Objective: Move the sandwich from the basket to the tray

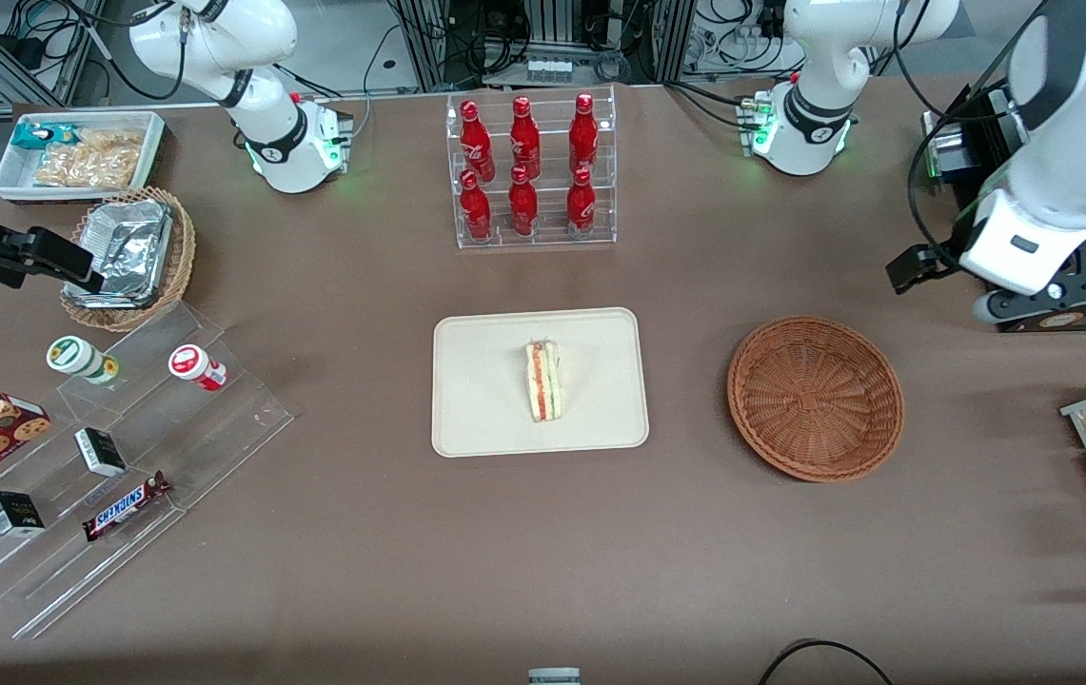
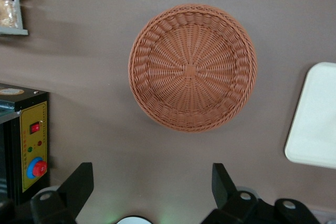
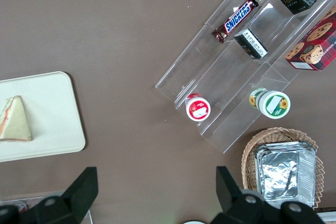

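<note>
On the brown table (image 1: 600, 533), a sandwich (image 1: 543, 381) lies on the cream tray (image 1: 476, 419), its red and green filling showing along the cut edge.
Toward the working arm's end sits the woven basket (image 1: 816, 398), holding nothing and well apart from the tray. High above the table near that end, the gripper (image 2: 152, 187) hangs with fingers (image 2: 223, 182) spread apart, gripping nothing.

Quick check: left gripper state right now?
Gripper: open, holding nothing, raised above the table near the empty basket; the sandwich lies on the tray.
</note>
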